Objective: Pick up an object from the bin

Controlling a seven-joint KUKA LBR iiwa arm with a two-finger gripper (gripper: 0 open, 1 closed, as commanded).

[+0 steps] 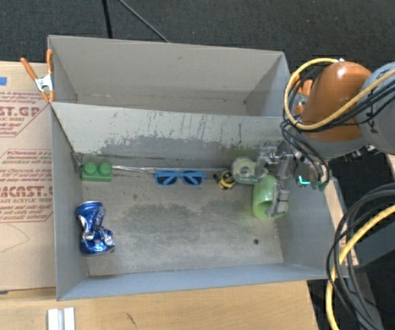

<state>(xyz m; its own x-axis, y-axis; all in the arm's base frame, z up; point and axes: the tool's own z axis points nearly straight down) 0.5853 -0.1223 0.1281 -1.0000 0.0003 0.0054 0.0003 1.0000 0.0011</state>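
My gripper (279,192) hangs low at the right end of the bin, close to the right wall. A light green cylinder-shaped thing (261,199) lies tilted right against its left side, touching it. Just up and left of that sits a pale, roundish thing (242,169), and beside it a small yellow and black piece (225,179). Whether the green cylinder is gripped cannot be made out.
Blue toy sunglasses (180,178) lie along the foot of the back wall. A green two-stud block (96,171) sits at the back left, and a crushed blue can (94,228) at the front left. The arm with its orange cover and yellow cables leans over the right rim.
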